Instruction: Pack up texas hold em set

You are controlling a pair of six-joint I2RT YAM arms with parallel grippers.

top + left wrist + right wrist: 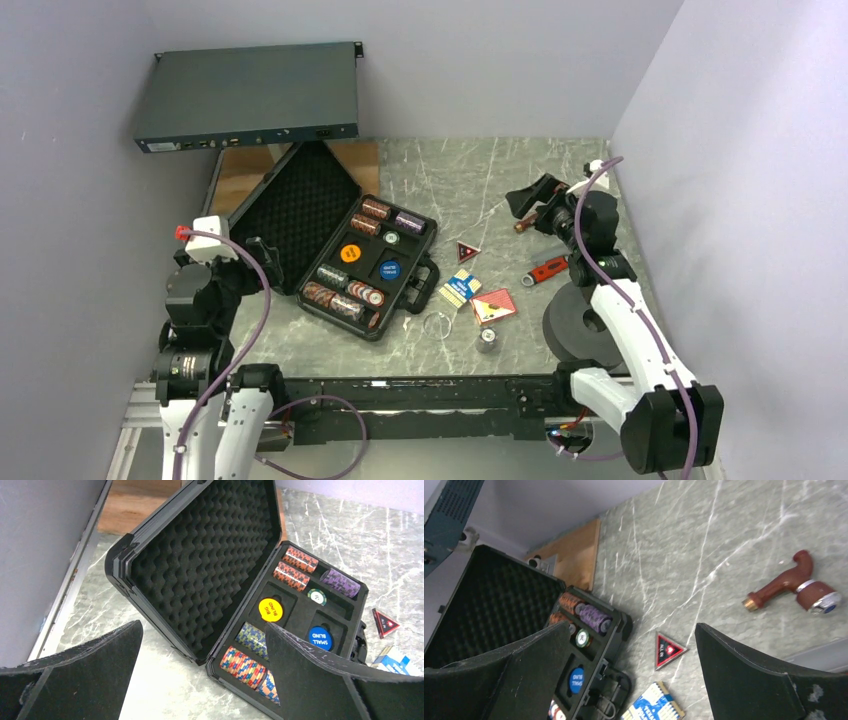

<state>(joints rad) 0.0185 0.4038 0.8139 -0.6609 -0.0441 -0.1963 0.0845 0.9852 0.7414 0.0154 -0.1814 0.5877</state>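
The black case (300, 205) lies open left of centre, its foam-lined lid (200, 565) tilted back. Its tray holds striped chip rolls (245, 666), a purple roll (594, 617), an orange disc (270, 609) and a blue disc (320, 637). On the table beside the case's handle lie a red triangular marker (667, 650), a blue and yellow card box (460, 288) and a red card box (494, 305). My left gripper (202, 630) hovers open over the case's near left corner. Farther right, my right gripper (633, 627) hangs open above the table. Both hold nothing.
A dark-grey rack unit (250, 97) lies flat, raised above the table at the back. A brown tap fitting (794, 582) lies near the right gripper. A red-handled wrench (548, 270), a black roll (575, 325), a key ring (437, 325) and a small metal cylinder (487, 340) lie on the right.
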